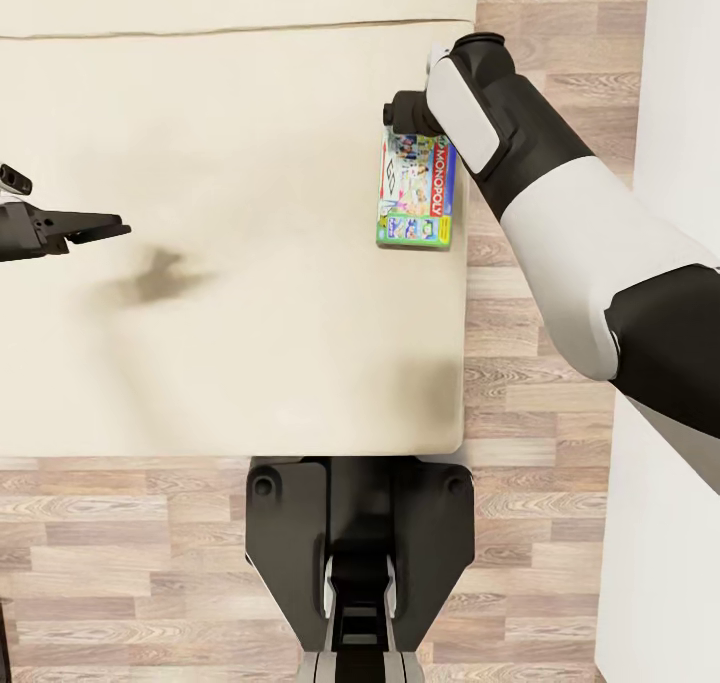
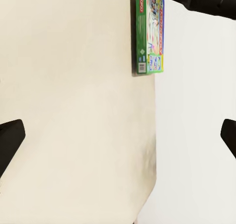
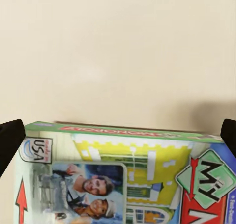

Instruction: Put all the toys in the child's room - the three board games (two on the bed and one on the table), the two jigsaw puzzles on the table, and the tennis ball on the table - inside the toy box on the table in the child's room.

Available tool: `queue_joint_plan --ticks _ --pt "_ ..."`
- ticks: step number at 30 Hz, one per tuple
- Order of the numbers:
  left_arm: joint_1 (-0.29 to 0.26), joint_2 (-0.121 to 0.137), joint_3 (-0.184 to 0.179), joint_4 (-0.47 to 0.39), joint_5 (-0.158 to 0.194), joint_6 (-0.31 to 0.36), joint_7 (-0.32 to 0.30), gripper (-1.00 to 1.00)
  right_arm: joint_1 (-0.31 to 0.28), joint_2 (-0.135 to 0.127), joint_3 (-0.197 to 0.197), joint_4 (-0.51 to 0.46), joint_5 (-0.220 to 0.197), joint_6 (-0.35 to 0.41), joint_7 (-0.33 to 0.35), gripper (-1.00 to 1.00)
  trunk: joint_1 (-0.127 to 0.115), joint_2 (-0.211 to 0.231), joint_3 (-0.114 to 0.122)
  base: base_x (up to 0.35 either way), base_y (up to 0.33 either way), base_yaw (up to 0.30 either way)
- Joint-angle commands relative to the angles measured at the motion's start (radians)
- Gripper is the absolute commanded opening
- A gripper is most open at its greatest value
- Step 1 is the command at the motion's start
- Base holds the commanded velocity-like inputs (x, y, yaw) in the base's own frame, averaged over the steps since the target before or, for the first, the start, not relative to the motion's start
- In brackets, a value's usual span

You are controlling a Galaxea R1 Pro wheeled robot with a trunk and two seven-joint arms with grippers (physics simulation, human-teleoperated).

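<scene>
So the green-edged Monopoly board game box (image 1: 416, 191) is lying flat on the beige mattress of the bed (image 1: 230, 343), right at the bed's right-hand edge and closer to the far end than to the foot. Its long side runs along that edge and looks like it overhangs a touch, though I can't be sure.

The right gripper (image 1: 405, 115) is parked at the far short end of the box. In the right wrist view the box (image 3: 123, 175) sits right between the two dark fingertips (image 3: 10, 140), which are spread wide apart, so those jaws are open and holding nothing yet. Can't tell if they're touching the box.

The left gripper (image 1: 85, 228) hovers over the left side of the bed, well away from the game. Its jaws are spread too in its own wrist view, empty.

If I were driving this: a thin box flat on a soft mattress is awkward to pinch. I'd use the edge overhang, get one finger under the box and one on top, close gently, and lift level so it doesn't slide off onto the wood plank floor (image 1: 540, 393).
</scene>
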Motion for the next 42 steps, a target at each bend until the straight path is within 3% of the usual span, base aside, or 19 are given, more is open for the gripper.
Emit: queue_joint_plan --ticks 1,42 --pt "0.0 0.001 0.0 0.0 -0.001 0.011 -0.004 1.0 -0.001 0.0 0.003 -0.001 -0.01 0.001 -0.009 1.0 0.001 -0.002 -0.001 0.0 0.0 0.0" --pt "0.0 0.0 -0.002 0.0 0.0 0.011 -0.004 1.0 -0.021 0.0 0.003 -0.007 -0.008 0.0 -0.012 1.0 0.001 -0.002 -0.01 0.0 0.0 0.0"
